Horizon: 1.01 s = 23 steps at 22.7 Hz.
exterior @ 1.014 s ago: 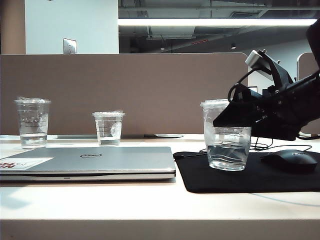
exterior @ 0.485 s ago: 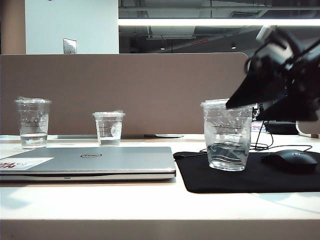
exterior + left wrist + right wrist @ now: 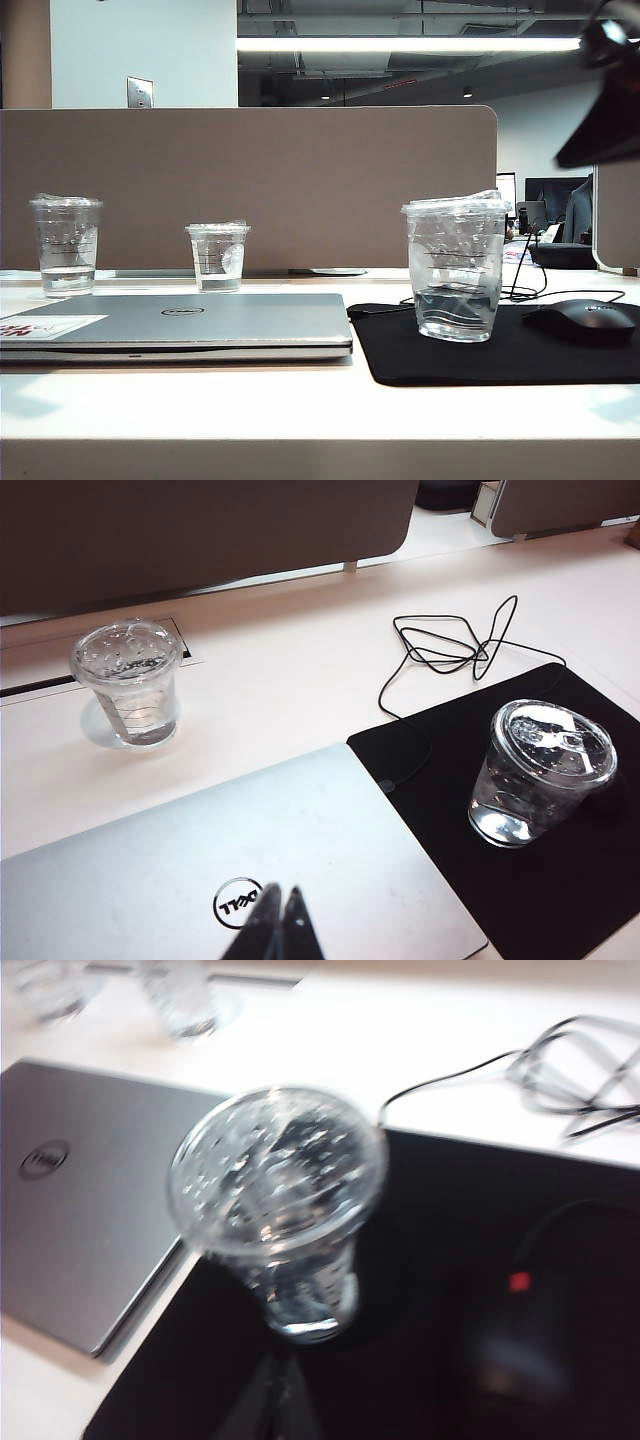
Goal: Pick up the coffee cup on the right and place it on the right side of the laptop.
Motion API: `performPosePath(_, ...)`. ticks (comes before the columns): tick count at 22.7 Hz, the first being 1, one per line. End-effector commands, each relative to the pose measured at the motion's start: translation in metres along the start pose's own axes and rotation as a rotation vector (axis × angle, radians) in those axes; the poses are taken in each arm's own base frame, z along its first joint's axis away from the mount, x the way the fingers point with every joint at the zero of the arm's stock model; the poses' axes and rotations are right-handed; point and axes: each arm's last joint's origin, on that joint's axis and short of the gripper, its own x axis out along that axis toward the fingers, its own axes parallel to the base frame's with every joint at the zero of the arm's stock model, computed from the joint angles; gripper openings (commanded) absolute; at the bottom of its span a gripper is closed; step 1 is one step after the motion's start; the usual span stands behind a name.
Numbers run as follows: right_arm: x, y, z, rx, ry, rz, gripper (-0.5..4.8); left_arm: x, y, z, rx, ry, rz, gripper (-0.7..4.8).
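The cup (image 3: 455, 268) is standing on the black mat (image 3: 560, 355), just right of the laptop (image 3: 180, 322). It is judged light, thin and easily crushed; the middle wall should be gripped gently. Both pincers are closed and empty: the left pincer (image 3: 276, 920) over the laptop, the right pincer (image 3: 283, 1397) raised to the right of the cup, blurred.

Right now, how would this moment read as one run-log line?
coffee cup: on black mouse mat, right of laptop | right gripper: shut, raised to right of cup | left gripper: shut, over laptop
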Motion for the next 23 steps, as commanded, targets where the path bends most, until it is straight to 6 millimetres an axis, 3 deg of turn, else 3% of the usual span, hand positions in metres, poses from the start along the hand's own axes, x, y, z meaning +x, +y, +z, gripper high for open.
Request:
performPosePath(1,-0.018,0.003,0.003,-0.095,-0.078,-0.04,-0.02,-0.001,0.0,0.004,0.003,-0.021,-0.005,-0.05)
performPosePath(5,-0.049,0.008,-0.003,-0.144,-0.234,-0.046,-0.01,-0.001,0.0,0.004,0.003,-0.021,-0.005,-0.05)
performPosePath(10,-0.066,0.007,-0.022,-0.15,-0.348,-0.112,-0.02,-0.001,0.0,0.004,0.003,-0.021,-0.005,-0.05)
performPosePath(15,-0.065,-0.001,-0.059,-0.147,-0.402,-0.174,-0.02,-0.001,0.0,0.004,0.003,-0.021,-0.005,-0.05)
performPosePath(23,-0.056,-0.01,-0.08,-0.141,-0.468,-0.234,-0.02,-0.001,0.0,0.004,0.003,-0.021,-0.005,-0.05)
